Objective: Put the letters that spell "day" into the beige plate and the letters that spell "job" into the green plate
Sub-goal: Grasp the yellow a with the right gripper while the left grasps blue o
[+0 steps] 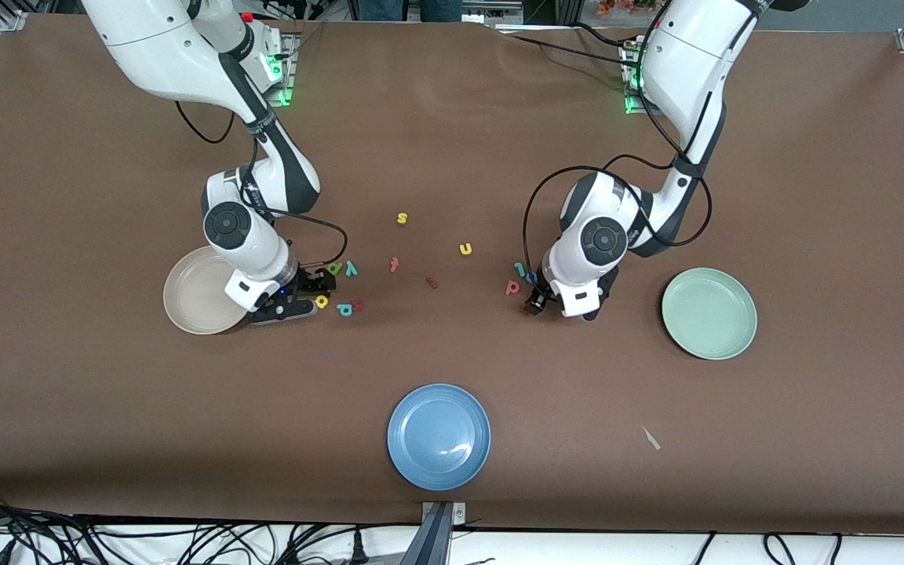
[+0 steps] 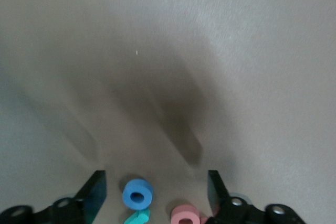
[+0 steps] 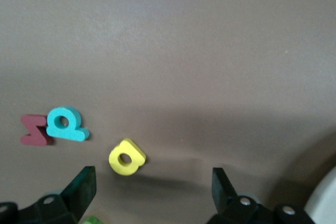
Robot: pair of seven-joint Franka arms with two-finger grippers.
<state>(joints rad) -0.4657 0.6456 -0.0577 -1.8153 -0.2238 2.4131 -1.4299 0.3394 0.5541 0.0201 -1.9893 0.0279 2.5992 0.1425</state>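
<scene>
With both grippers spread wide, centre the left gripper (image 2: 156, 190) on the blue "o" (image 2: 137, 193) and the right gripper (image 3: 153, 187) on the yellow "a" (image 3: 126, 157) before closing.

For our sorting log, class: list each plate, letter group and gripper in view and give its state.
beige plate: empty.
green plate: empty.
blue plate: empty.
yellow "a": flat on table, between the right gripper fingers.
blue "o": on table, between the left gripper fingers.
right gripper: open, low by the beige plate.
left gripper: open, low.
</scene>
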